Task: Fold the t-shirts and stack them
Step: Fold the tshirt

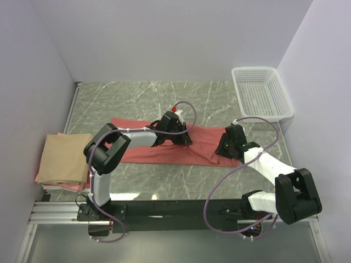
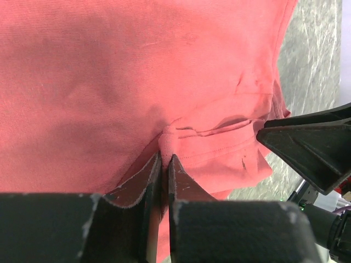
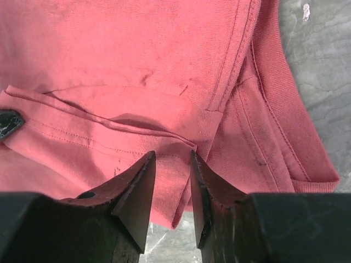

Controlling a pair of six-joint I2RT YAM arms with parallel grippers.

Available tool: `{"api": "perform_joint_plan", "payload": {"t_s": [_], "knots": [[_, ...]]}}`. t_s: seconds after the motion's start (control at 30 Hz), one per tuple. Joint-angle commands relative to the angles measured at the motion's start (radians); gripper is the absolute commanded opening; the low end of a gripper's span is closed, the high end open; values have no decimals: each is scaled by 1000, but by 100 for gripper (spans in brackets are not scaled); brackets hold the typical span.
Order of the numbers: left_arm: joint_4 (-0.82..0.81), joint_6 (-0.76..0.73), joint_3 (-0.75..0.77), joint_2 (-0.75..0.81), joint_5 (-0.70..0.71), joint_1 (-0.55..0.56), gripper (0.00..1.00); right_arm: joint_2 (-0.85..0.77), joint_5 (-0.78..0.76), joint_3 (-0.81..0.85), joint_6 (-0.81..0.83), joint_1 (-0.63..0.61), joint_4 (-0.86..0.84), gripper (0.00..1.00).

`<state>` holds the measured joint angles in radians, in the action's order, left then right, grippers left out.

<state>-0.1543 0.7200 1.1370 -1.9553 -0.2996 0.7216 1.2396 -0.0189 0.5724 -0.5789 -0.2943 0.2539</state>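
The salmon-red t-shirt [image 1: 203, 152] lies as a long flattened band across the middle of the table. My left gripper [image 1: 184, 139] presses down on its centre, shut on a small pinched ridge of the red cloth [image 2: 165, 156]. My right gripper [image 1: 222, 149] sits at the shirt's right end. Its jaws [image 3: 173, 155] stand apart over a folded hem edge of the shirt [image 3: 137, 66], with cloth lying between the fingers. At the left edge, a folded tan t-shirt [image 1: 64, 159] rests on a pink t-shirt [image 1: 40, 177], of which only a rim shows.
A white mesh basket [image 1: 260, 93] stands at the back right corner. Grey marble tabletop [image 1: 142, 98] shows behind and in front of the red shirt. White walls close in the left, back and right sides.
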Motion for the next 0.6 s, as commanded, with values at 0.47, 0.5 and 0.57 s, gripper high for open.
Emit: {"api": "perform_joint_plan", "payload": {"t_s": [0.47, 0.5, 0.57], "knots": [[-62, 10, -10, 1, -30, 6, 11, 49, -41, 43, -25, -9, 13, 34], [-67, 12, -10, -1, -35, 6, 11, 52, -36, 46, -27, -8, 10, 33], [-67, 13, -10, -1, -38, 7, 11, 54, -32, 52, -27, -8, 10, 27]]}}
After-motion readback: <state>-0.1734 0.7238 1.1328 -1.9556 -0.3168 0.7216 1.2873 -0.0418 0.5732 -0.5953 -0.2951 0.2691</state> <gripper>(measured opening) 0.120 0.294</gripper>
